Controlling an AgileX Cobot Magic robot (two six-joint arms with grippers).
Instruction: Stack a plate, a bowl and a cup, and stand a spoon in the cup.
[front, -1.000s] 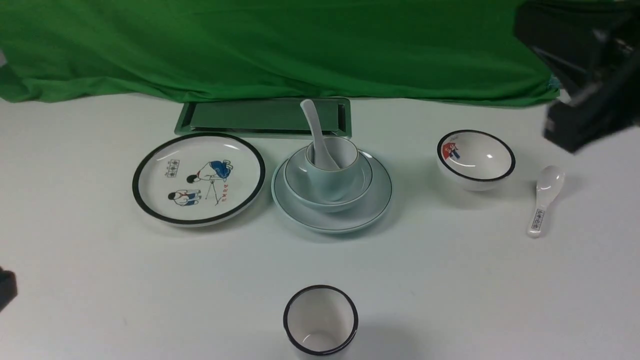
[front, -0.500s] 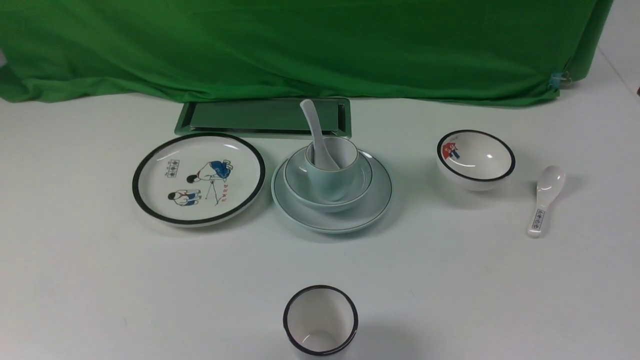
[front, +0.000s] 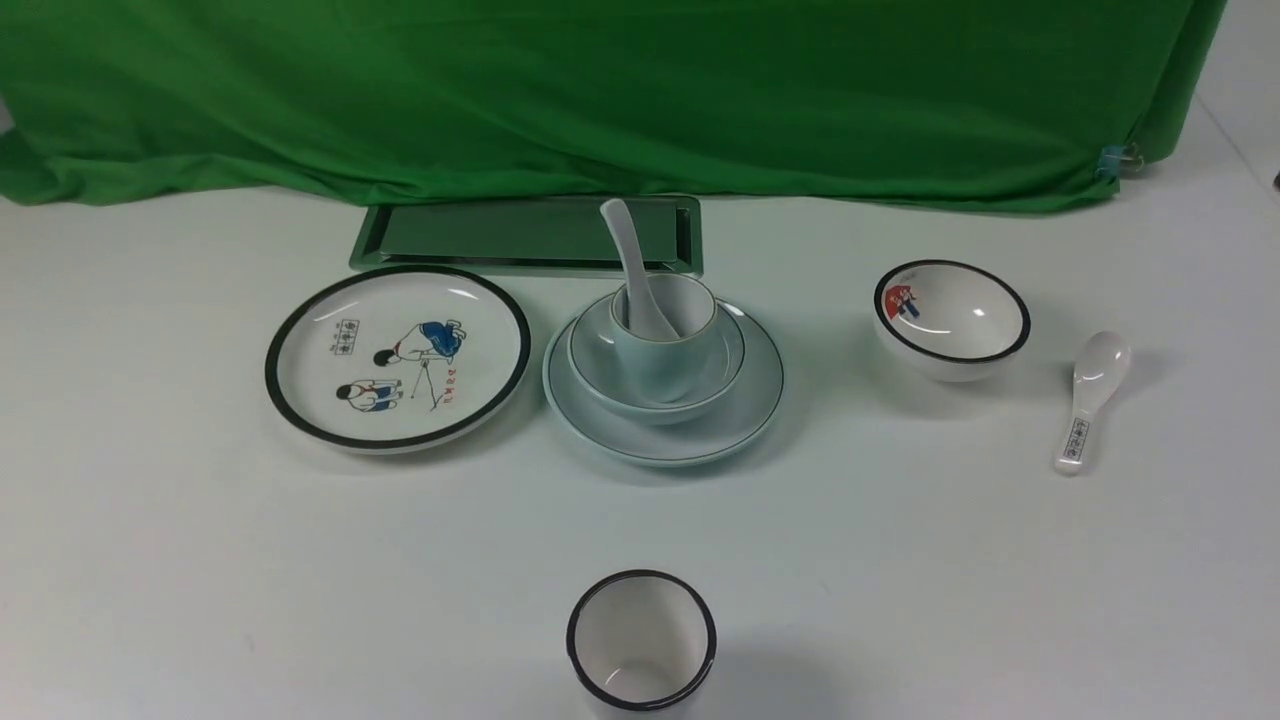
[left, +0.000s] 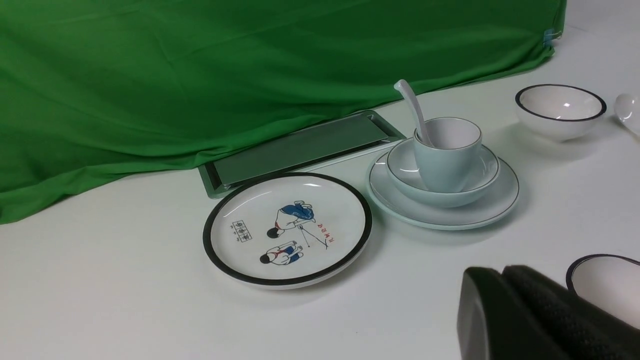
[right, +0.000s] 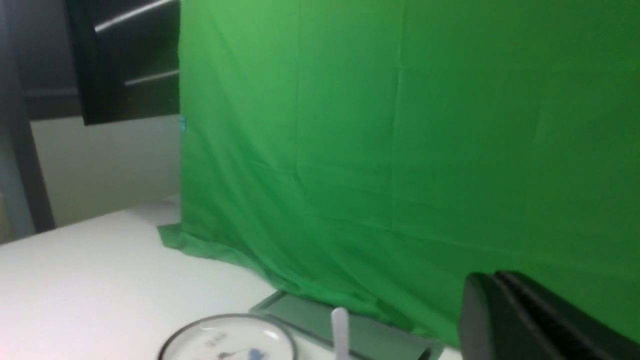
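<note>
- spoon (front: 625, 245) leaning in cup (front: 665, 350), cup in bowl (front: 596, 360), bowl on plate (front: 752, 395)
- cartoon plate (front: 397, 357) at 9 o'clock
- left gripper (left: 525, 315), right gripper (right: 520, 315): both clenched

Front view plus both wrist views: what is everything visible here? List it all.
plate: one, pale bluish-white, table middle, bottom of stack
bowl: one, pale bluish-white, on the plate
cup: one, pale bluish-white, in the bowl
spoon: one, white, standing in the cup
picture plate: one, white, black rim, left of stack
picture bowl: one, white, black rim, right of stack
marked spoon: one, white, lying right of picture bowl
black-rimmed cup: one, white, near edge, centre
tray: one, silvery, behind stack
cloth: one, green, backdrop
table: one, white, under everything
left claw: one, black, left wrist view only
right claw: one, black, right wrist view only
</note>
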